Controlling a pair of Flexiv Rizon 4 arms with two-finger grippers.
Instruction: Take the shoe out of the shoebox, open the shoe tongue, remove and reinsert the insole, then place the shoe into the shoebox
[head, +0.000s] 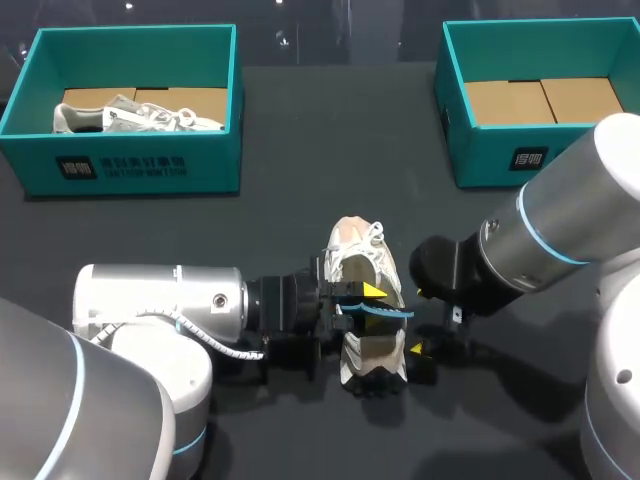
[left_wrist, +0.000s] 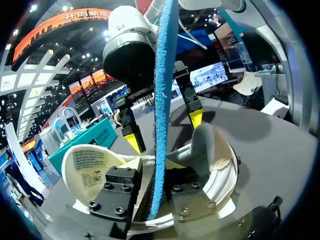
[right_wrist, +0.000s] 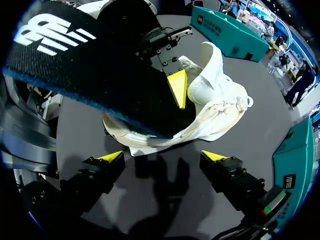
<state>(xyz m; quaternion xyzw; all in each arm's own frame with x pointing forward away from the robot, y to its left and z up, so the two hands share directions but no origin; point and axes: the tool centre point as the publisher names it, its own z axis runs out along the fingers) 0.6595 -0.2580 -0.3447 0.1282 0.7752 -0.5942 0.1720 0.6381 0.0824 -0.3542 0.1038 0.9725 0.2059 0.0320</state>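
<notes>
Head view places the white lace-up sneaker (head: 365, 262) on the dark bench (head: 300, 150), between the two arms and well apart from the empty teal shoebox (head: 490, 160) on the right. The left jaws are parted around the insole (left_wrist: 160, 125) on edge across the shoe's opening; it is black on top and blue beneath. The right jaws stand spread just beside the shoe, holding nothing.

Judgement: the insole step is in hand. To do it well, line the insole with the shoe's length, feed its toe end under the raised tongue (left_wrist: 90, 167), and steady the heel so the shoe cannot slide.

The sneaker looks soft and cream-white. Its laces (right_wrist: 240, 102) are loose and its tongue is folded well forward.
</notes>
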